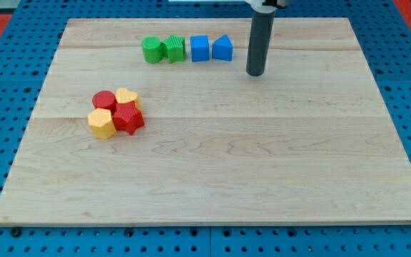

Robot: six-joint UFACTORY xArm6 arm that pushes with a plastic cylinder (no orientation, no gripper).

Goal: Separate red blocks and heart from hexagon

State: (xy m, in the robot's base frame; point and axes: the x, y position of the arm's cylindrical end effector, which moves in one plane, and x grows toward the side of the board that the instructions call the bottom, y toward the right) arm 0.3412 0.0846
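Note:
A tight cluster sits at the view's left middle: a red round block [104, 100], a yellow heart [127, 97], a red star-like block [128, 117] and a yellow hexagon [101, 123], all touching. My tip [255, 73] stands far from them, toward the view's top, right of centre, just right of the blue blocks. It touches no block.
A row lies near the view's top: a green round block [151, 50], a green star-like block [174, 48], a blue cube [200, 48] and a blue pointed block [222, 48]. The wooden board [212, 171] rests on a blue pegboard.

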